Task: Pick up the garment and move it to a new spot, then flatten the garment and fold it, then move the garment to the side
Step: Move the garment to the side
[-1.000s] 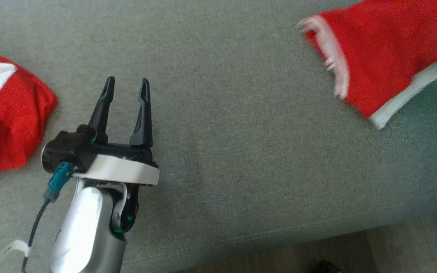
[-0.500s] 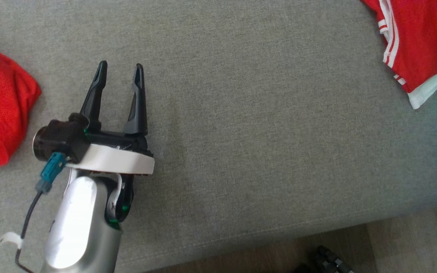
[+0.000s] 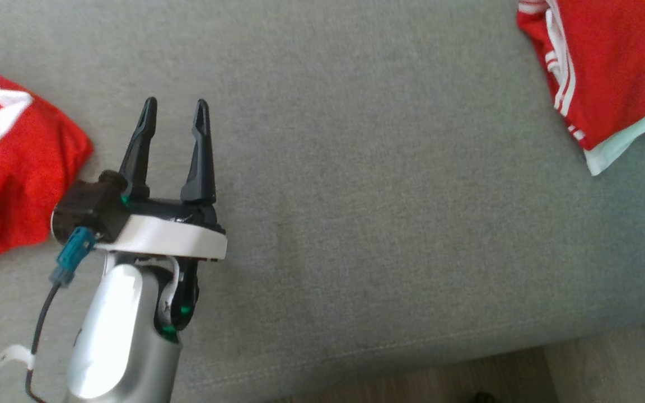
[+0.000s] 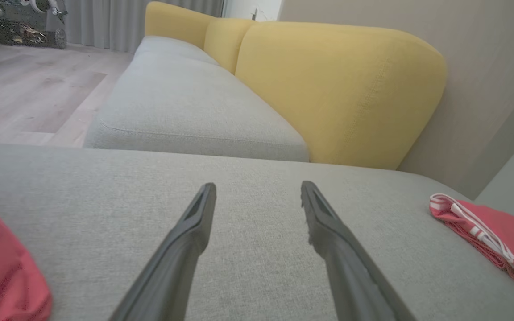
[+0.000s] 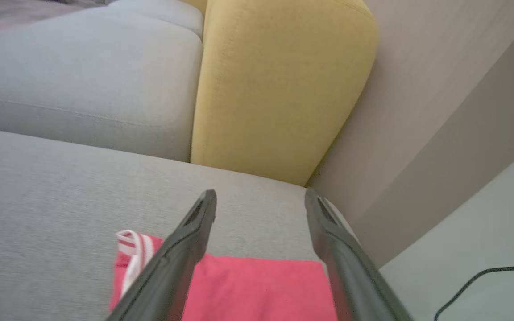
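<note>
Left gripper (image 3: 175, 102): jaws wide, empty, hovering over the grey seat (image 3: 384, 196). Right gripper (image 5: 260, 191): jaws wide, nothing between them, poised above the garment (image 5: 257, 285). Garment lies at the seat's right end, white-striped edge showing, near the wall (image 5: 417, 89). A second red cloth (image 3: 14, 168) lies just left of the left gripper. Yellow cushion (image 4: 328, 89) stands behind; wood floor (image 4: 29, 98) lies beyond.
</note>
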